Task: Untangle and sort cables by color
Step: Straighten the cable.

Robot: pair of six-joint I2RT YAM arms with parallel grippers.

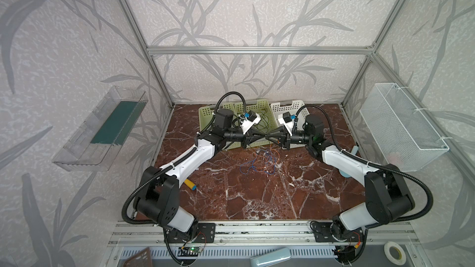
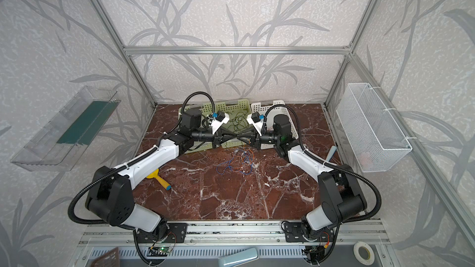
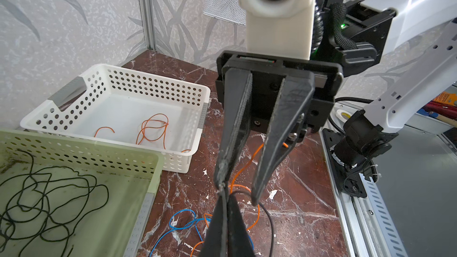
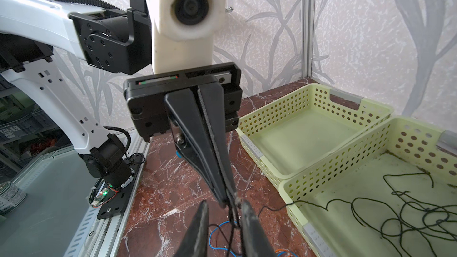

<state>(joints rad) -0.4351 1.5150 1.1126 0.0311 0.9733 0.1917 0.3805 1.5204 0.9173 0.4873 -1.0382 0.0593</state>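
Two grippers tip to tip over the blue/orange tangle; left gripper pinched shut on a dark cable, right gripper spread astride it. Untangling step imo; next I'd close R, pull strand clear, then green basket

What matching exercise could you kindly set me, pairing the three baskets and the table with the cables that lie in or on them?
Things:
1. white basket
2. middle green basket
3. end green basket
4. table

Contents:
A. blue and orange tangle
B. no cables showing
C. orange cables
D. dark cables

Pairs: 1-C, 2-D, 3-B, 4-A.
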